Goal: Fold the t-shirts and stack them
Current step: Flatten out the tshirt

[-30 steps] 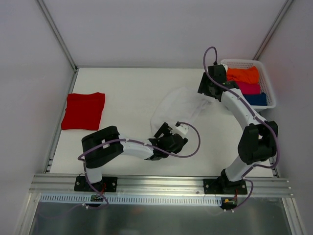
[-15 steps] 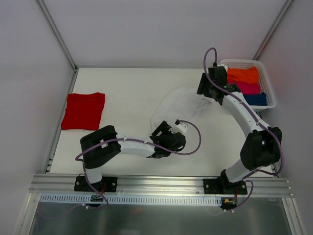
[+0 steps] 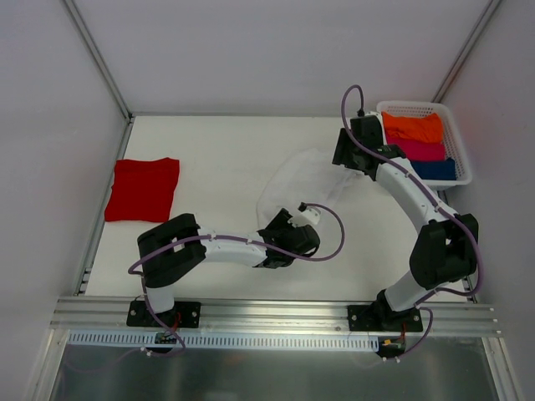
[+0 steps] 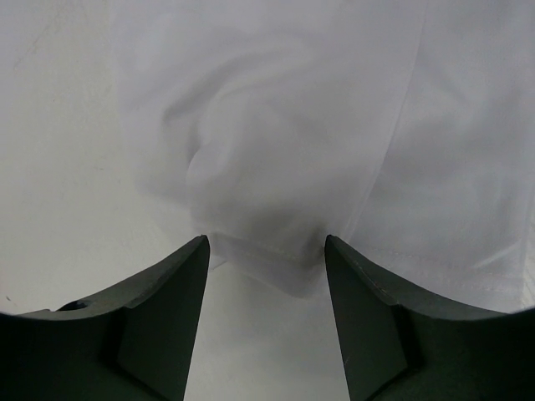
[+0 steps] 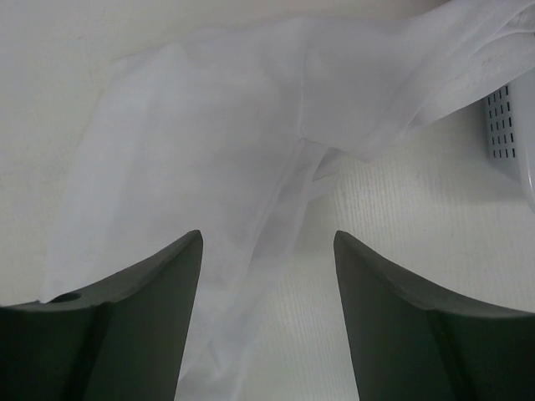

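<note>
— Top external puts the white t-shirt (image 3: 305, 180) crumpled right of the middle of the worktop (image 3: 209, 150), doesn't it?
— Yes, we see it bunched and thin there, unfolded. The red t-shirt (image 3: 142, 190) lies folded flat by the left edge, well apart from it.
— And the claws?
— Left wrist view shows us the left claw (image 4: 266, 244) released, its fingers (image 4: 159, 317) apart, low at the near hem of the white shirt. A fold of that hem sits between the tips, not pinched. The right claw (image 5: 267, 238) is also released, above the shirt's far right corner, with cloth spread under the gap.
— What crowds them?
— A white basket (image 3: 410, 105) stands at the right edge, just beside the right claw. Its perforated wall shows in the corner of the right wrist view. Inside we count folded orange cloth (image 3: 415, 127), pink cloth (image 3: 426, 150) and blue cloth (image 3: 436, 170). The left arm (image 3: 226, 249) lies low across the near worktop, and a purple cable (image 3: 336, 236) loops beside its wrist, near the shirt's near edge.
— Does the hem touch either finger?
— We cannot tell.
</note>
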Controlling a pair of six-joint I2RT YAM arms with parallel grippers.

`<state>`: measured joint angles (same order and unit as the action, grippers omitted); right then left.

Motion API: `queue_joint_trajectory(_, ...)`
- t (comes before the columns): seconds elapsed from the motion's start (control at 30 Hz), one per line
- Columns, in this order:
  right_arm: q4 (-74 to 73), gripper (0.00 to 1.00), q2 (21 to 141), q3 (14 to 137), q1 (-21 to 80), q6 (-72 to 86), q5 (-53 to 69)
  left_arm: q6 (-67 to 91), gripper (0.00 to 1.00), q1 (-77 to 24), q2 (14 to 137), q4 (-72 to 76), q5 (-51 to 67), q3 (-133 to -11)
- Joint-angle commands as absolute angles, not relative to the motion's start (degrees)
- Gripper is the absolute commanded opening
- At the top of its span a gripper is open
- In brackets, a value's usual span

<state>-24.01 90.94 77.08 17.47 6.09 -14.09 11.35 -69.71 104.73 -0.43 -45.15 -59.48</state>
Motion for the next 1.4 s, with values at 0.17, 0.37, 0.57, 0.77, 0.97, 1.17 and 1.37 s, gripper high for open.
queue_joint_trajectory(0.17,-23.2,0.68,91.5,77.3,18.1,5.3,-14.9,15.8,0.47,-70.0,103.7,-5.5,-41.3,-61.4)
queue_joint_trajectory(0.37,-23.8,0.68,93.9,78.4,18.0,5.3,-16.2,17.1,0.48,-70.1,103.5,-6.6,-38.8,-61.3)
queue_joint_trajectory(0.57,-24.7,0.68,100.5,83.7,17.3,4.6,-17.8,17.2,0.47,-70.3,104.4,-6.6,-38.1,-61.8)
queue_joint_trajectory(0.77,-26.5,0.68,103.3,88.2,14.6,4.1,-20.0,16.9,0.43,-70.3,104.6,-6.4,-37.8,-61.5)
queue_joint_trajectory(0.97,-29.0,0.68,102.7,90.7,12.0,3.1,-22.3,15.7,0.35,-70.3,105.2,-6.4,-38.2,-61.9)
queue_joint_trajectory(1.17,-29.3,0.69,102.1,90.0,11.5,2.3,-23.1,15.4,0.09,-70.1,105.6,-6.4,-37.1,-62.6)
queue_joint_trajectory(1.37,-29.2,0.69,102.2,88.9,11.5,2.5,-22.8,15.6,0.00,-70.0,105.6,-6.4,-37.3,-62.7)
